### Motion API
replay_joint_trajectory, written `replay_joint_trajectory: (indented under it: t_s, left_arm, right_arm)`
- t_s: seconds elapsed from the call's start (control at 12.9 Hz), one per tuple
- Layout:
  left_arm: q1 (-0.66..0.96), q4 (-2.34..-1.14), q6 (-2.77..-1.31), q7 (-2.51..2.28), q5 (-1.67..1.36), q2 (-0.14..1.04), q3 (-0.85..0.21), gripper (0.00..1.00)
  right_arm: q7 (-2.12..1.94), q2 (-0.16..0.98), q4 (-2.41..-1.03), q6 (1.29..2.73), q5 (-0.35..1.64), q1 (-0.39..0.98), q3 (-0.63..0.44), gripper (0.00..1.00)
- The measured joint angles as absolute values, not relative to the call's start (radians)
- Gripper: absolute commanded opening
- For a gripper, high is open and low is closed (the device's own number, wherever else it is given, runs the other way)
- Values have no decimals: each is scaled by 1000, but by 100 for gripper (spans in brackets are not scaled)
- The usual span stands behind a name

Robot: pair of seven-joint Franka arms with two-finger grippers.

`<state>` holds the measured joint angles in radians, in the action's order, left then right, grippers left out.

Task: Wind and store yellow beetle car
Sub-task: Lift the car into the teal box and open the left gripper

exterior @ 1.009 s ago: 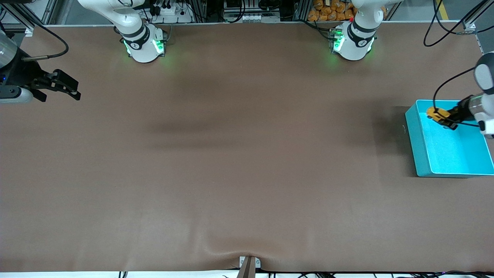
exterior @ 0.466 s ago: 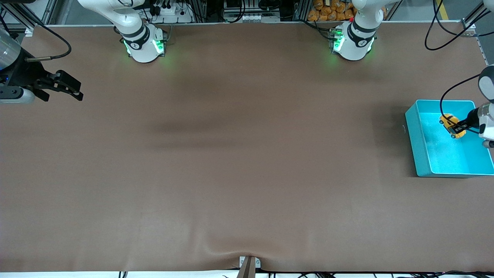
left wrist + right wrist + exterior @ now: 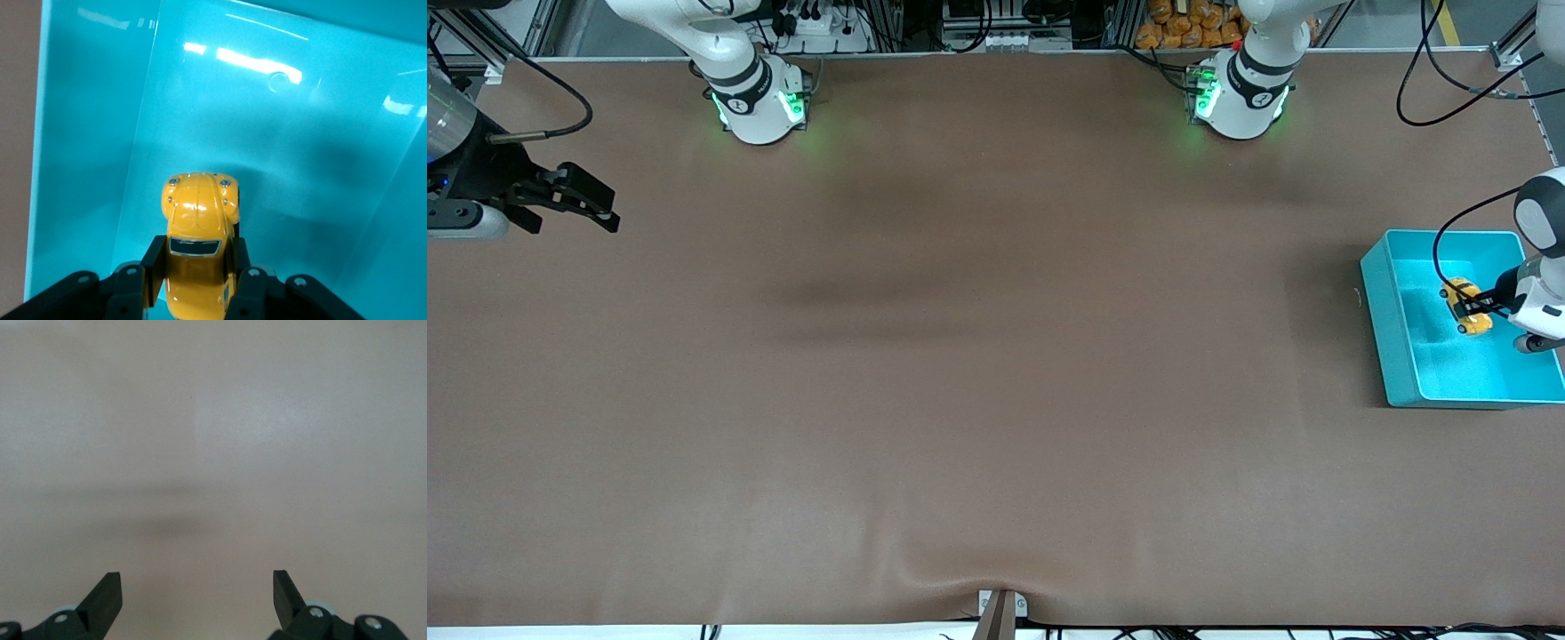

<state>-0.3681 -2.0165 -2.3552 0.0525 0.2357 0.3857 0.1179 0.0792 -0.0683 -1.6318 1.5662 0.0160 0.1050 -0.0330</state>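
Observation:
The yellow beetle car [image 3: 1467, 306] is a tiny rounded toy with dark windows. My left gripper [image 3: 1474, 311] is shut on it and holds it inside the turquoise bin [image 3: 1380, 307] at the left arm's end of the table. In the left wrist view the car [image 3: 197, 233] sits between the two black fingers [image 3: 155, 260], just over the bin's floor [image 3: 300, 147]. I cannot tell whether its wheels touch the floor. My right gripper [image 3: 583, 200] is open and empty, waiting over the right arm's end of the table; the right wrist view shows its gripper [image 3: 197, 587] over bare table.
The brown table [image 3: 996, 356] carries only the bin. The bin's walls [image 3: 80, 133] rise close beside the car. The two arm bases [image 3: 760, 102] stand along the edge farthest from the front camera.
My left gripper has carried the car from the bin's corner farthest from the front camera toward the bin's middle and down into it. The right arm has barely moved.

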Motion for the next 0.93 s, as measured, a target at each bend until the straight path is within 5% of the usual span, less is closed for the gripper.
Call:
replay_joint_trajectory:
  t_s: [0.47, 0.62, 0.93]
  left_arm:
    - [-373, -2001, -2405, 60, 236, 466, 113, 3]
    - [-373, -1994, -2411, 60, 236, 481, 113, 43]
    - [-368, -1981, -2412, 35, 236, 490, 104, 83]
  right_arm:
    - [83, -68, -1633, 1566, 16, 105, -33, 100]
    - [84, -68, -1633, 1566, 16, 105, -33, 100]
    - [85, -68, -1633, 1566, 15, 105, -33, 100]
